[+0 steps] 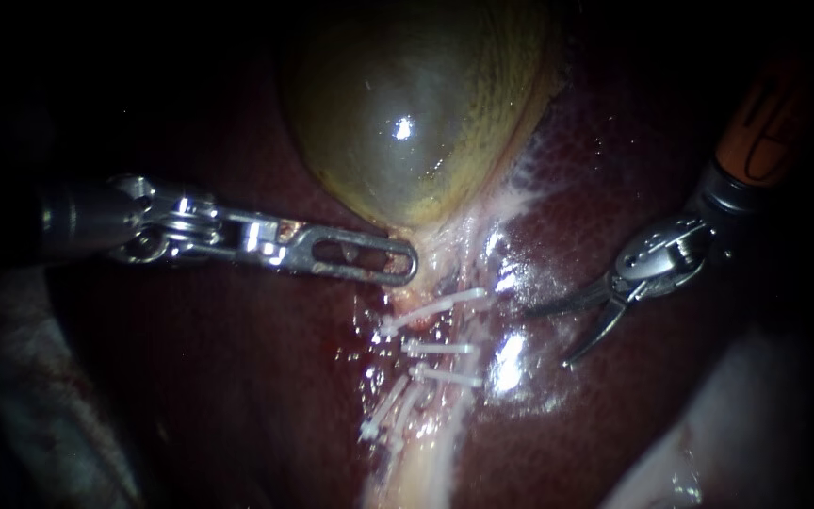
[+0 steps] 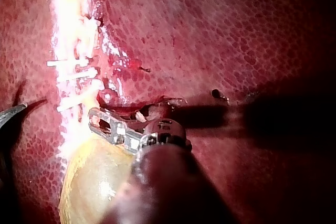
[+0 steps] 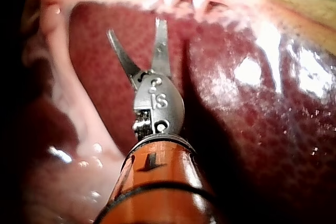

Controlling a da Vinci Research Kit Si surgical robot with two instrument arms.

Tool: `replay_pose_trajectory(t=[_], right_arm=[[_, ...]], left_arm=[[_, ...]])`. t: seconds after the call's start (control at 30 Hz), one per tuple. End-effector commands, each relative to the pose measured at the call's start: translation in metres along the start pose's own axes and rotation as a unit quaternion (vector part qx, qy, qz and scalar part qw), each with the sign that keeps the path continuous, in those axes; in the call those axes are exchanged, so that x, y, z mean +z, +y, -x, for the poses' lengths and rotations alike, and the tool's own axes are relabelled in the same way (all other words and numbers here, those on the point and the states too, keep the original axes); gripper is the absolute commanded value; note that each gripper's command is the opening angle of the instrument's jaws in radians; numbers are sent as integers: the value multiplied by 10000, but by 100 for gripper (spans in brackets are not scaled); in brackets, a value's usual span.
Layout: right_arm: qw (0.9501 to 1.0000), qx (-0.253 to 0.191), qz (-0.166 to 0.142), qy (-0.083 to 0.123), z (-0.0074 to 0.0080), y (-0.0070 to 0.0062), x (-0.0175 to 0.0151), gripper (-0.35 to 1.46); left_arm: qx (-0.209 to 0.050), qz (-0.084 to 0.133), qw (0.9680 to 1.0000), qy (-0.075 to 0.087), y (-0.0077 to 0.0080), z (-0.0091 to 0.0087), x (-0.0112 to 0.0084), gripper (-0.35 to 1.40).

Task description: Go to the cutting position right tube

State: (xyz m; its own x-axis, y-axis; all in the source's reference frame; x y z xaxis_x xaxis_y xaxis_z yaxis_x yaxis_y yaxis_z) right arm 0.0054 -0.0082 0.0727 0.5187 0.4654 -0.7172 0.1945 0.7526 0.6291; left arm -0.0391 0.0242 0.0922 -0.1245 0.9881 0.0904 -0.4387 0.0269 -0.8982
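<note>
Left instrument (image 1: 405,264), slotted steel jaws: clenched on pale tissue (image 1: 445,247) under the greenish gallbladder (image 1: 407,104).
Right instrument (image 1: 543,339), curved blades: agape, empty, beside the white-clipped pale tube (image 1: 435,396).
Remaining, I'd judge: straddling that tube.

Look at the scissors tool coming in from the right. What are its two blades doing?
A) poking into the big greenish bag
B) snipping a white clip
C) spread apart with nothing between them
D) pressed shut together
C: the right instrument has its blades spread in a V with only bare liver showing in the gap, short of the white clips.
</note>
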Motion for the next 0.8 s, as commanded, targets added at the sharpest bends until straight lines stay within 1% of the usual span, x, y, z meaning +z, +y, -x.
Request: replay_pose_trajectory(t=[0.03,0.23,0.33,0.5,0.63,0.8], right_arm=[[10000,2,1,0,0,1,0,128],[10000,-22,11,1,-1,3,3,130],[10000,68,15,3,-1,4,5,132],[9995,328,16,11,0,3,9,133],[9985,543,28,20,-3,4,15,135],[9961,875,46,35,-6,5,26,137]], left_arm=[[0,1,10000,0,0,0,0,-35],[0,1,10000,0,0,0,0,-35],[0,3,10000,-4,0,0,-1,-35],[-5,20,10000,-24,2,0,-9,-35],[-11,32,10000,-40,5,0,-16,-35],[-16,40,10000,-50,9,3,-23,-35]])
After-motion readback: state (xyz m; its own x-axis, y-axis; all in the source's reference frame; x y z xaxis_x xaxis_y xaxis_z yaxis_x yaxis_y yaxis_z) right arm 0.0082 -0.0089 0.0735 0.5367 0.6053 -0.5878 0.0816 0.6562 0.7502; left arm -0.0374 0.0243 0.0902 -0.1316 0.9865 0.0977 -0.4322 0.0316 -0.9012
